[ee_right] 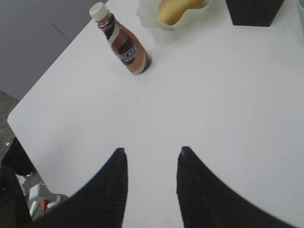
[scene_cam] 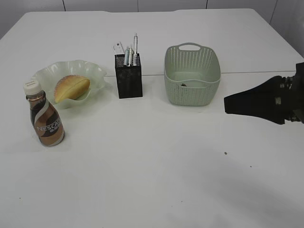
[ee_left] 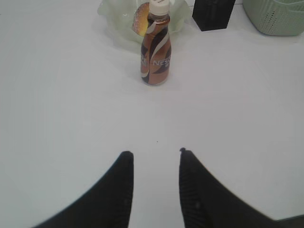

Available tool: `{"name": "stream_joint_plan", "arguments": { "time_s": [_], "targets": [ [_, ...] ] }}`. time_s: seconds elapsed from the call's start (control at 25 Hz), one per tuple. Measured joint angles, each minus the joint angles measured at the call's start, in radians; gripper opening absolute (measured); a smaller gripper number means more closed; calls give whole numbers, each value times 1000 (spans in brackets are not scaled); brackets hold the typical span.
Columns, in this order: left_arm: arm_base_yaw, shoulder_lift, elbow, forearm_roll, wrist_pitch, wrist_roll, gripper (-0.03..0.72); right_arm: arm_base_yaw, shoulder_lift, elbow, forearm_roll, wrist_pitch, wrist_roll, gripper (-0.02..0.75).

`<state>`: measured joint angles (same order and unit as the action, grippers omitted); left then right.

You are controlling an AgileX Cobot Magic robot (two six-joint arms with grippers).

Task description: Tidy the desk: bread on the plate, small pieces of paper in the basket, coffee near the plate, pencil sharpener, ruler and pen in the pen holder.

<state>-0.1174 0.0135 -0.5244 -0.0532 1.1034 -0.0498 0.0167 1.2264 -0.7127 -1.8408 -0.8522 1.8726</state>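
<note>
While the bread [scene_cam: 71, 88] lies on the plate [scene_cam: 97, 72] and the coffee [scene_cam: 44, 118] stands just beside it, we keep the left tool [ee_left: 154, 154] and right tool [ee_right: 151, 151] partly open, empty, above the bare counter [scene_cam: 156, 166].

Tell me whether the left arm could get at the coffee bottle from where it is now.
Probably yes. In the left wrist view the left pincer stands open and empty, with only bare desk between it and the upright coffee bottle. The plate sits just behind the bottle, not in front.
</note>
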Motion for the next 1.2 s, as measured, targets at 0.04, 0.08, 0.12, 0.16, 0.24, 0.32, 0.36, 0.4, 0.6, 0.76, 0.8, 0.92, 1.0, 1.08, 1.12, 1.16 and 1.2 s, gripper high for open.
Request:
{"name": "stream_joint_plan", "arguments": {
  "time_s": [0.04,0.08,0.12,0.16,0.24,0.32,0.36,0.4,0.6,0.76,0.8,0.92,1.0,1.08,1.12,1.16,1.2],
  "targets": [
    [0,0,0,0,0,0,241,0,0,0,0,11,0,260],
    [1,0,0,0,0,0,241,0,0,0,0,17,0,260],
    [2,0,0,0,0,0,241,0,0,0,0,22,0,260],
    [2,0,0,0,0,0,241,0,0,0,0,27,0,260],
    [2,0,0,0,0,0,241,0,0,0,0,31,2,260],
    [2,0,0,0,0,0,241,0,0,0,0,45,2,260],
    [2,0,0,0,0,0,241,0,0,0,0,54,2,260],
    [2,0,0,0,0,0,241,0,0,1,0,66,4,260],
    [2,0,0,0,0,0,241,0,0,61,0,137,14,260],
    [2,0,0,0,0,0,241,0,0,115,0,176,0,260],
    [2,0,0,0,0,0,241,0,0,123,0,177,-11,260],
    [2,0,0,0,0,0,241,0,0,127,0,182,-54,260],
    [2,0,0,0,0,0,241,0,0,133,22,184,-114,260],
    [2,0,0,0,0,0,241,0,0,147,72,187,-186,260],
    [2,0,0,0,0,0,241,0,0,155,106,189,-230,260],
    [2,0,0,0,0,0,241,0,0,169,149,193,-274,260],
    [2,0,0,0,0,0,241,0,0,179,180,197,-306,260]
  ]
}}
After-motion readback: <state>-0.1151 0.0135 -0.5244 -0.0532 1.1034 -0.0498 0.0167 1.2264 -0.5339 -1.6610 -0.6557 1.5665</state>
